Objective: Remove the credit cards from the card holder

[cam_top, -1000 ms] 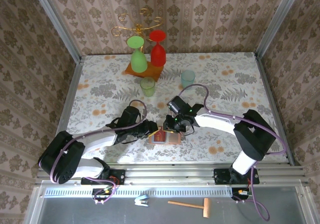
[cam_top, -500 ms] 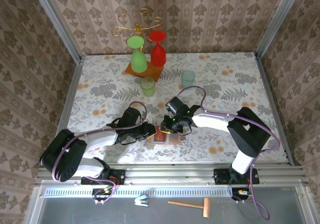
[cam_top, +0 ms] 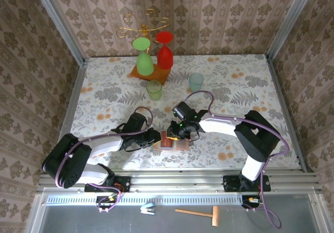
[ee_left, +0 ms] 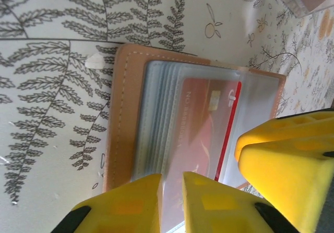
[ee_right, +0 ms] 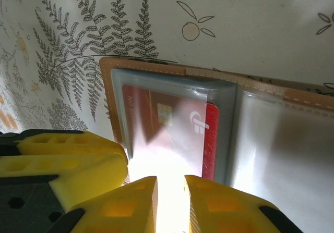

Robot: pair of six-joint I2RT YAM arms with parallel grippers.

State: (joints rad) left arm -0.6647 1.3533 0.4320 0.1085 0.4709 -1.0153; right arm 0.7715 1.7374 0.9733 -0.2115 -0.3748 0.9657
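Because the card holder (cam_top: 173, 142) lies opened flat on the tabletop (cam_top: 104, 105) between both arms, the left claw (ee_left: 172, 183) is pinching the rim of its clear sleeves (ee_left: 156, 113), seemingly to anchor it. The right claw (ee_right: 170, 183), almost pressed together at the pocket where the red credit cards (ee_right: 167, 121) sit, looks placed to draw one out, though glare hides whether it grips anything.

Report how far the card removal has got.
Done: card holder lies open on the table. In hand: left gripper and right gripper, jaws nearly closed, seemingly pinch its clear sleeves. Remaining: the red credit cards sit inside a sleeve; none out.
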